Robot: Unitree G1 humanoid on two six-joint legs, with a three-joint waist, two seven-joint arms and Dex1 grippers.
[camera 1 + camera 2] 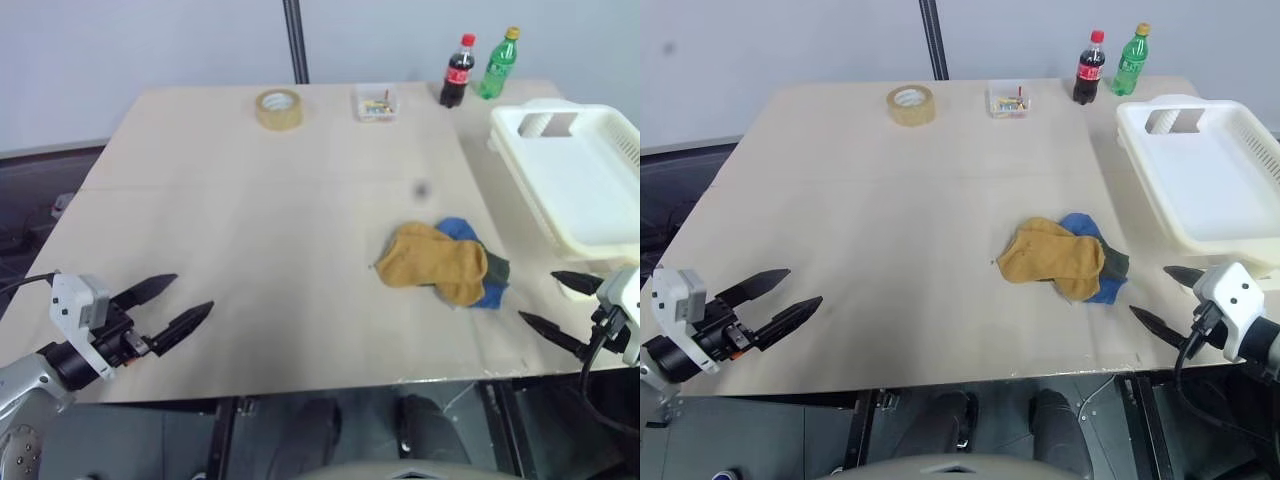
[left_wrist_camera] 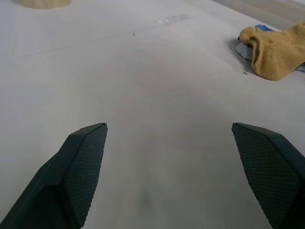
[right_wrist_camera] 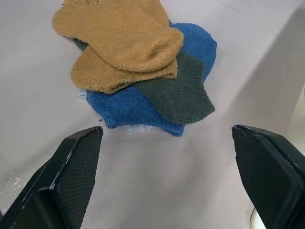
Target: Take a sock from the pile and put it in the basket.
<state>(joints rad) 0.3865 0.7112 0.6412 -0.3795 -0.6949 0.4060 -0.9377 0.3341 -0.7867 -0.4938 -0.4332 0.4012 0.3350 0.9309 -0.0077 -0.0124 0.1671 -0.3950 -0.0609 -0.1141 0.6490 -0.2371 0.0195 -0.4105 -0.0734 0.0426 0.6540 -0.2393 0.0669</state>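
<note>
Mustard, blue and grey-green socks sit in the pile (image 1: pixel 446 264) beside the basket (image 1: pixel 580 180), while the left gripper (image 1: pixel 178 306) and right gripper (image 1: pixel 562 303) hover spread wide, empty.

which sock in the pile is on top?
The mustard yellow sock: it lies over the blue sock and the dark grey-green sock, which stick out from under it.

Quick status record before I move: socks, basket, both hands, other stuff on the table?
pile: loose heap of mustard yellow, blue and dark grey-green socks, on the table, untouched
basket: large white slotted plastic basket, right of pile, empty
left hand: open, empty, far from pile
right hand: open, empty, near pile
other: tape roll, small clear box, two bottles
</note>
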